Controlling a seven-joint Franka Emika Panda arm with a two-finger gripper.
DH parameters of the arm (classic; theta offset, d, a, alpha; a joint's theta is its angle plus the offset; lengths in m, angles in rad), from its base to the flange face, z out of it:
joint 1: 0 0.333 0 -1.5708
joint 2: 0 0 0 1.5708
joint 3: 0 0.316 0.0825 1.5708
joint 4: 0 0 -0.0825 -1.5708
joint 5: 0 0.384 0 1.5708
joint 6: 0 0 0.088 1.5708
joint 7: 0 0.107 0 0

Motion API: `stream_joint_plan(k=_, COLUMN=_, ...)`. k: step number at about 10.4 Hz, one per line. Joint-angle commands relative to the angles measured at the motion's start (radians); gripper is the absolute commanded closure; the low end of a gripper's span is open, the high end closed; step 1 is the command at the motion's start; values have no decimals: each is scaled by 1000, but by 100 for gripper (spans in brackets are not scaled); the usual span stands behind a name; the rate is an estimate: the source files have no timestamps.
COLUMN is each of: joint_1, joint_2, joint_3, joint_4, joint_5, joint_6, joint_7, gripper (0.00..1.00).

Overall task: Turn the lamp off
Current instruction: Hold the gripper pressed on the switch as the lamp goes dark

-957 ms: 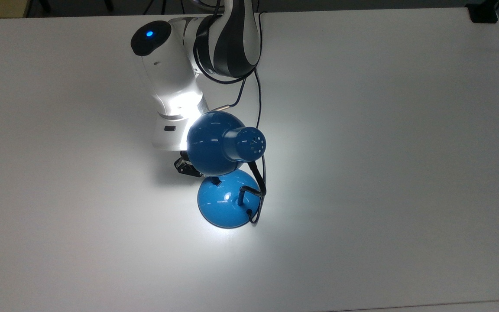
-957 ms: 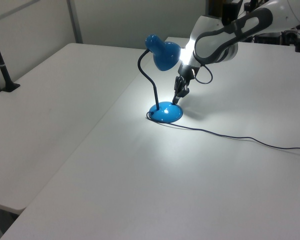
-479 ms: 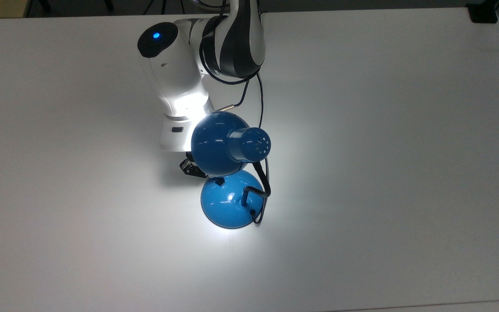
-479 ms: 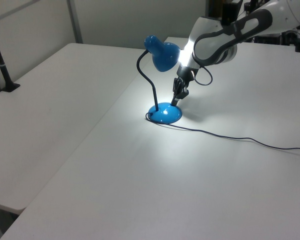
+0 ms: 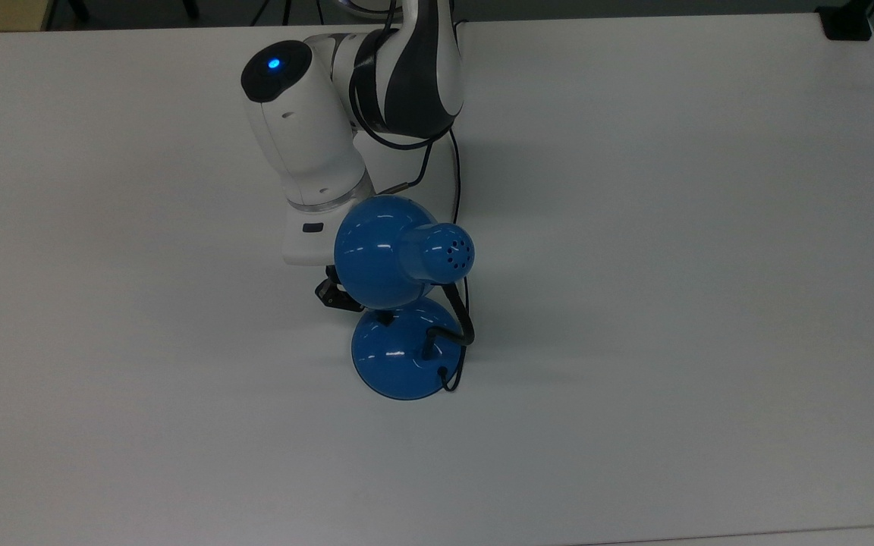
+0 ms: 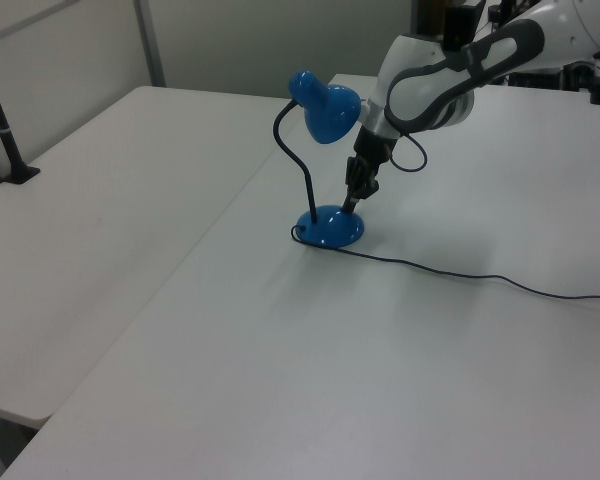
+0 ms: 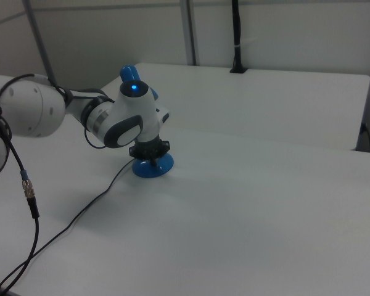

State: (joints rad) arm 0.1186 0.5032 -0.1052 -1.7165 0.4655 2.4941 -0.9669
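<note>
The blue lamp stands unlit in the middle of the white table [image 5: 672, 303]. Its bell-shaped shade [image 5: 380, 250] hangs over the domed base [image 5: 399, 364], hiding part of it in the top view. The black gooseneck [image 6: 298, 165] curves up from the base [image 6: 330, 230]. My gripper [image 6: 351, 205] points down with its fingers shut together, the tip at the small black switch [image 5: 384, 319] on the base's top. In the right view the gripper [image 7: 149, 158] sits just above the base [image 7: 154, 169], below my white wrist.
The lamp's black cord [image 6: 460, 275] trails across the table towards the left view's right edge. A black clamped post [image 6: 8, 150] stands on the adjoining table at the left view's left. A loose cable with a connector [image 7: 29, 192] hangs in the right view's foreground.
The lamp's light has gone out: the bright pool on the table and the glare on my wrist are gone. The gripper tip stays at the switch, barely moved.
</note>
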Motion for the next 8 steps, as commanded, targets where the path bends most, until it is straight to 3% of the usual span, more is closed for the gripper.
stream_joint_plan(k=1, joint_1=6, joint_2=15, joint_3=-10, joint_4=-52, joint_5=2, joint_6=12, joint_7=-41, gripper=100)
stream_joint_plan(k=6, joint_1=-10, joint_2=-1, joint_3=-19, joint_4=-106, joint_5=-50, joint_6=11, joint_7=-39, gripper=100)
stream_joint_plan(k=8, joint_1=-34, joint_2=-87, joint_3=-21, joint_4=-150, joint_5=-48, joint_6=-3, joint_7=-17, gripper=100)
